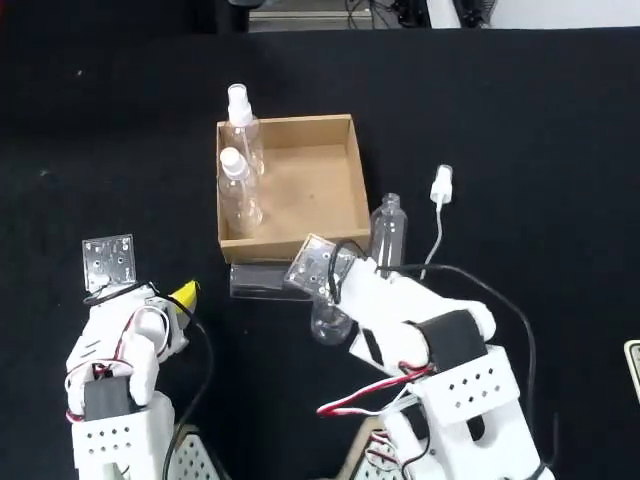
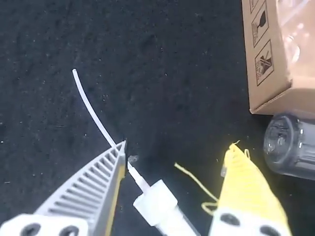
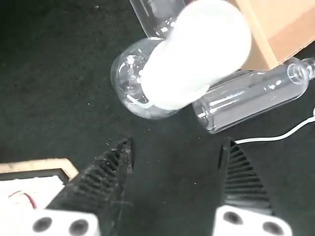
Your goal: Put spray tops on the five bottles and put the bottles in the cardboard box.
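Cardboard box (image 1: 300,180): centre of the high view, open side up. We count two bottles in it, both upright against its left wall, each with a white spray top on. The corner bottle (image 1: 241,130) is in the upper-left corner and the second bottle (image 1: 239,195) is just below it in the frame.

Outside the box, on the black table (image 1: 520,120):
- One bottle (image 1: 262,281) is on its side along the box's lower wall. We cannot tell whether it touches the wall or is just beside it.
- The uncapped bottle (image 1: 388,232) lies on its side just right of the box's lower-right corner, with its neck open.
- The loose spray top (image 1: 442,186) is right of that bottle, with its thin tube trailing down the frame.

Right gripper (image 3: 177,142): the black jaws are spread wide with nothing between them. Just ahead of the tips stands the fifth bottle (image 3: 129,83), with a white top (image 3: 197,54) over its mouth. In the high view it sits below the box's lower-right corner, partly under the arm.

Left gripper (image 2: 177,145): at the lower left of the high view, jaws apart. A spray top (image 2: 156,204) lies between them, close against the grey finger (image 2: 93,187) and apart from the yellow finger (image 2: 246,187), so it is not clamped. Its tube runs toward the upper left of the left wrist view.
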